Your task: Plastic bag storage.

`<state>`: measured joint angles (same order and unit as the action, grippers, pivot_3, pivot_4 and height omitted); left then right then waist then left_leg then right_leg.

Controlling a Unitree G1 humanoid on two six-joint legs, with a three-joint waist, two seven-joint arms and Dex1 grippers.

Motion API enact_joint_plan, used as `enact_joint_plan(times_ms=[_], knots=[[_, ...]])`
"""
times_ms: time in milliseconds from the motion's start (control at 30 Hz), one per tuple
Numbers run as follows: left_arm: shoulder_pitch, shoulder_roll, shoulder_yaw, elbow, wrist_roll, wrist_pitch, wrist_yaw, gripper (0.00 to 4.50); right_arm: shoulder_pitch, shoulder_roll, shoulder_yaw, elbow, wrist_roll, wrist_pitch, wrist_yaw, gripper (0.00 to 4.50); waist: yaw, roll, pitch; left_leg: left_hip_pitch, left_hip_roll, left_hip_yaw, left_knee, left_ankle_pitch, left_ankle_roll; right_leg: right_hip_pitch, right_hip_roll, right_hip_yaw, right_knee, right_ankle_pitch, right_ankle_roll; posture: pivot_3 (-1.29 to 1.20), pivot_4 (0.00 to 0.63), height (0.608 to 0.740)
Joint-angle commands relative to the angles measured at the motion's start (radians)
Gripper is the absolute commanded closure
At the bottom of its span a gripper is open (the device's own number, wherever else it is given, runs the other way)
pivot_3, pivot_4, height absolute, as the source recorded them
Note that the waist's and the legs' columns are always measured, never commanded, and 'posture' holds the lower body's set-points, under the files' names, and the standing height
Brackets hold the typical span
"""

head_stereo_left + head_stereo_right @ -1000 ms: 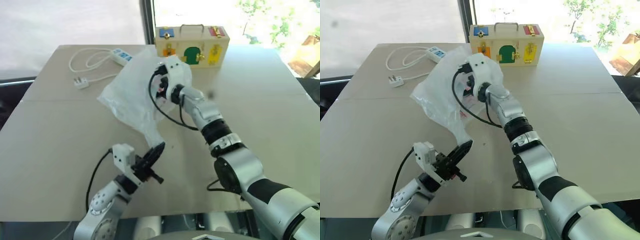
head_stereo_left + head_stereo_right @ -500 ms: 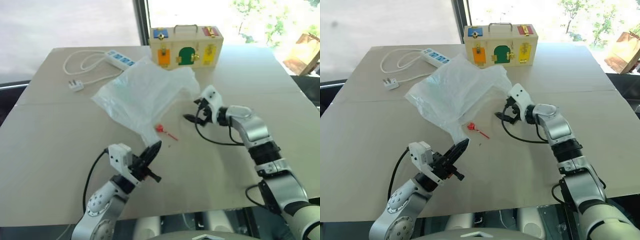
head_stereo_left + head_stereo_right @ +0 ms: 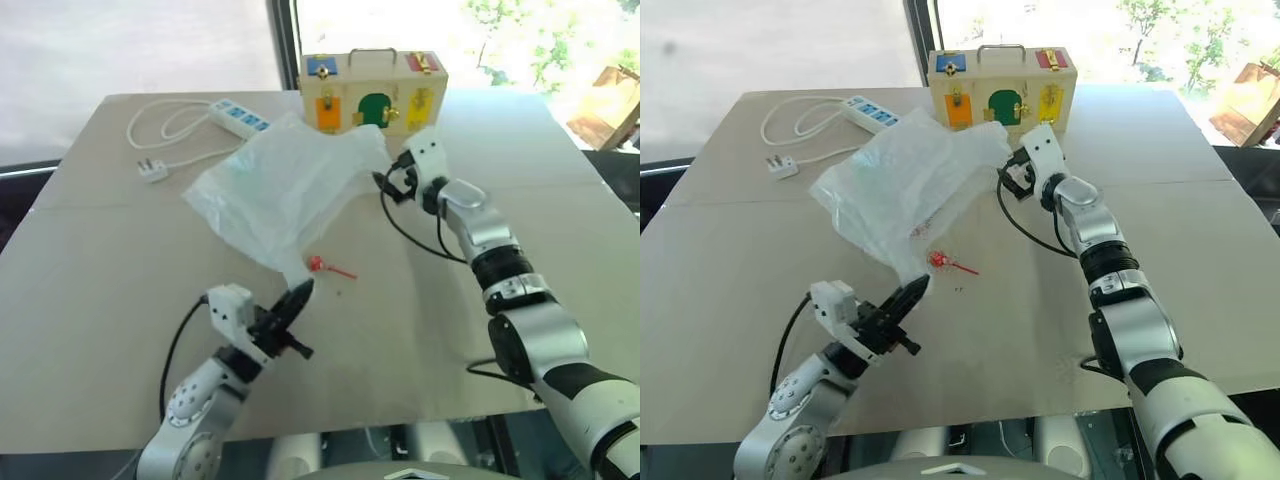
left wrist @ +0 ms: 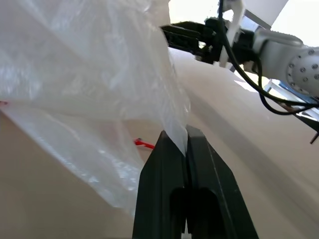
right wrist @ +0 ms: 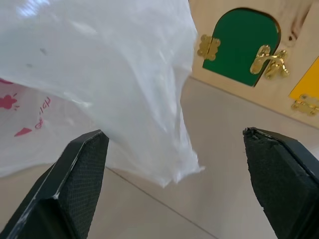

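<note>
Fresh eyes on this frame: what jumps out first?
The plastic bag, a crumpled translucent white heap, spreads over the middle of the table, with the left hand shut on its near corner. The right hand stands open at the bag's far edge. Behind, at the table's far edge, stands a wooden box with bright coloured doors and brass latches.

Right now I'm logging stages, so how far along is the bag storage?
Early. Done: the left gripper is shut on the plastic bag at its near corner. In hand: the open right gripper faces the bag's far edge near the wooden box, not gripping it. Left: the bag lies spread on the table, unfolded and not stored.
</note>
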<state>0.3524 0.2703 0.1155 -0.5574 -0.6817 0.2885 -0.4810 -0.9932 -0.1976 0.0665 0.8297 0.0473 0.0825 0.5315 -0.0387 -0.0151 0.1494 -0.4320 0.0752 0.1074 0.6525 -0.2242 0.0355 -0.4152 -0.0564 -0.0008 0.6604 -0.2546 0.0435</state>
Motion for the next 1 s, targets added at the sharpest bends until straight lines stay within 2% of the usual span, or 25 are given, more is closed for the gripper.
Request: enact_joint_plan(times_ms=[33,100,200,367,567,767,867,1000], knots=[[0.069,0.02,0.072,-0.023,-0.134,0.027,-0.058,4.5,0.062,-0.046,0.031,-0.126,0.018,0.047,0.148,0.17,0.001,0.0,0.0,0.0,0.0,-0.001,0.0,0.0,0.0,0.0,0.0,0.0,0.0,0.0,0.0,0.0,0.15,0.732],[0.123,0.035,0.086,-0.037,-0.175,0.04,-0.094,4.5,0.121,-0.069,0.043,-0.228,0.042,0.12,0.216,0.17,0.0,0.0,0.0,0.0,0.0,-0.002,0.0,0.0,0.0,0.0,0.0,0.0,-0.001,0.0,0.0,0.0,0.15,0.732],[0.191,0.042,0.132,-0.037,-0.215,0.04,-0.114,4.5,0.267,-0.125,0.086,-0.519,0.12,0.307,0.348,0.17,0.001,0.0,0.0,0.0,0.001,-0.003,0.0,0.0,0.0,0.0,-0.001,-0.001,-0.002,0.0,0.0,0.0,0.15,0.732],[0.151,0.019,0.211,-0.016,-0.308,0.041,-0.054,4.5,0.391,-0.183,0.165,-0.79,0.161,0.47,0.416,0.17,0.0,0.001,0.0,0.001,0.0,-0.005,0.0,0.0,0.0,0.0,-0.002,-0.001,0.0,-0.002,-0.003,0.0,0.15,0.732],[0.099,0.006,0.238,-0.017,-0.336,0.052,0.011,4.5,0.42,-0.146,0.267,-0.825,0.091,0.469,0.354,0.17,0.0,-0.001,-0.001,0.002,0.0,-0.005,0.001,0.0,-0.001,0.001,-0.001,0.0,0.0,-0.002,-0.004,0.0,0.15,0.732],[0.089,-0.012,0.249,-0.01,-0.352,0.047,0.032,4.5,0.43,-0.113,0.348,-0.768,0.016,0.407,0.311,0.17,0.003,-0.002,-0.001,0.001,-0.001,-0.006,0.001,0.0,-0.001,0.001,-0.001,-0.001,0.0,-0.002,-0.003,0.0,0.15,0.732],[0.086,-0.022,0.258,0.004,-0.356,0.039,0.034,4.5,0.436,-0.106,0.36,-0.743,-0.009,0.375,0.298,1.03,0.003,-0.002,-0.001,0.001,-0.001,-0.005,0.001,0.0,-0.001,0.001,0.0,-0.001,0.0,-0.002,-0.004,0.0,0.15,0.732],[0.09,-0.031,0.26,0.017,-0.347,0.031,0.023,4.5,0.437,-0.118,0.373,-0.732,-0.019,0.343,0.323,2.91,0.002,-0.003,-0.001,0.002,-0.001,-0.005,0.001,0.001,-0.001,0.001,0.0,-0.001,0.0,-0.002,-0.004,0.0,0.15,0.732]])
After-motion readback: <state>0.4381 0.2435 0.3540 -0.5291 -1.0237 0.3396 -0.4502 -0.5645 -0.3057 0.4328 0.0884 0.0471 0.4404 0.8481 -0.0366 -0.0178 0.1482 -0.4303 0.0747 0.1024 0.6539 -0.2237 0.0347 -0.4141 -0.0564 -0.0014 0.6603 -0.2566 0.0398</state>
